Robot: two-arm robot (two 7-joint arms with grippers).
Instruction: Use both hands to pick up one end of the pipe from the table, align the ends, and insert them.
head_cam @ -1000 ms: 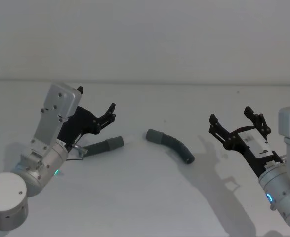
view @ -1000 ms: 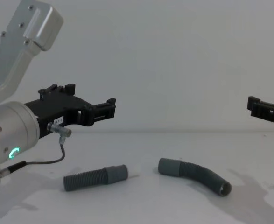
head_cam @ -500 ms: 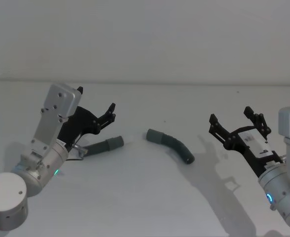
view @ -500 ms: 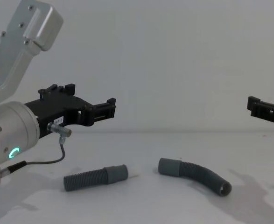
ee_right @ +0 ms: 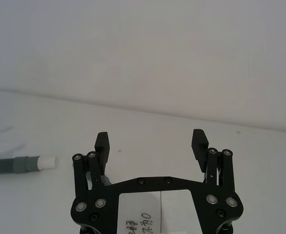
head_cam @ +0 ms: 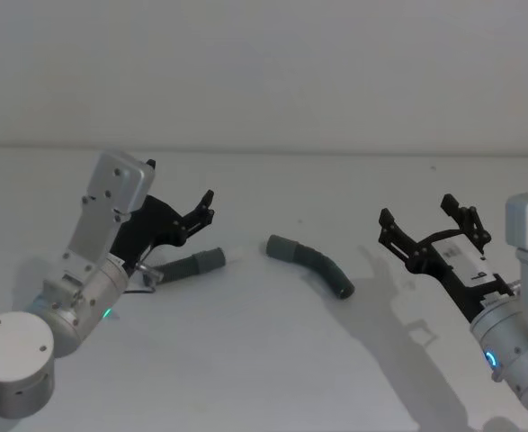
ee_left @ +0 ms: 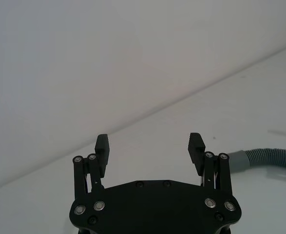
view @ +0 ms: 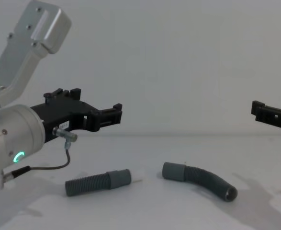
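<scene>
Two pieces of the pipe lie apart on the white table (head_cam: 264, 360). The straight piece (head_cam: 190, 265) points its white tip (view: 136, 176) at the smooth cuff (head_cam: 281, 247) of the curved piece (head_cam: 322, 266). My left gripper (head_cam: 205, 207) hovers open just above and behind the straight piece (view: 98, 182), touching nothing. My right gripper (head_cam: 416, 211) hangs open in the air to the right of the curved piece (view: 200, 177), well clear of it. The right wrist view shows that gripper (ee_right: 151, 139) open, with the white tip (ee_right: 47, 162) far off. The left wrist view shows the left gripper (ee_left: 149, 144) open and the curved piece's cuff (ee_left: 238, 161).
A thin grey cable (view: 59, 163) loops down from the left wrist toward the table beside the straight piece. The table ends at a plain wall (head_cam: 264, 72) behind. Bare table lies in front of both pieces.
The left arm has shifted slightly to the right and a little lower over the straight piece. The right gripper has crept slightly left. Both pipe pieces lie where they were.
</scene>
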